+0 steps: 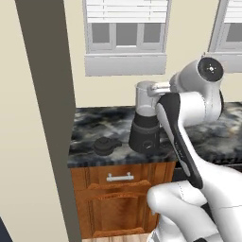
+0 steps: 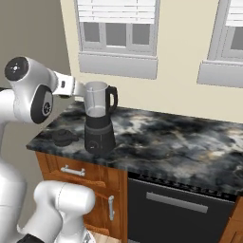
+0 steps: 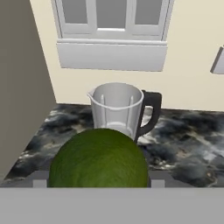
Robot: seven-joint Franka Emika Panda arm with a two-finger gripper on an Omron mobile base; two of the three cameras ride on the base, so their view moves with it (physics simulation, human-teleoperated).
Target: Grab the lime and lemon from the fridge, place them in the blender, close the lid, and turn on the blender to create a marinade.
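Observation:
A dark green lime fills the bottom of the hand view, with my gripper shut on it. Just beyond it stands the blender, its clear jar open at the top and its black handle on the right. In the base views the hand hovers level with the jar's rim, close in front of the blender. The black domed lid lies on the counter left of the blender's base. The lemon and the fridge are out of view.
The blender stands on a dark marbled counter under two windows. A tall grey-brown panel closes off the counter's left end. Below are wooden drawers and a dark appliance front.

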